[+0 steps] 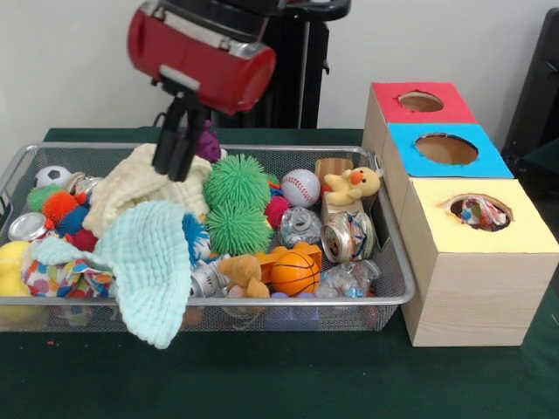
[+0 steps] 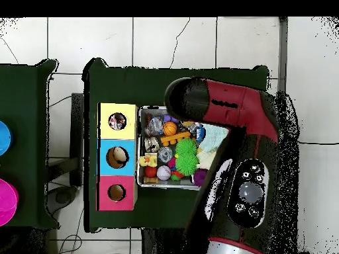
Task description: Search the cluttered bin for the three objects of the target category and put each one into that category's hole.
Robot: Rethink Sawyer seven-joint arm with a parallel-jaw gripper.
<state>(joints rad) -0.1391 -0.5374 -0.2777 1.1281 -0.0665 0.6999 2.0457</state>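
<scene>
Pincer point(image 1: 178, 161) down over the cream cloth point(image 1: 144, 188) at the back of the mesh bin point(image 1: 397, 288), fingers drawn narrow, nothing clearly held. Printed cloth point(image 1: 61, 278) at the bin's front corner, half under the mint cloth point(image 1: 153, 262), well apart from the pincer. Another printed cloth point(image 1: 479, 212) already showing inside the yellow hole point(image 1: 502, 208) of the nearest box.

Likely trouble: closing here would grab the cream cloth, the wrong kind. Also a risk of dragging the mint cloth along, since it drapes over the bin's front rim and over the target.

Front view alone shows the pincer and the printed cloth in the bin; overhead, the arm point(image 2: 228, 112) covers that side. Overhead alone looks straight down into all three holes.
</scene>
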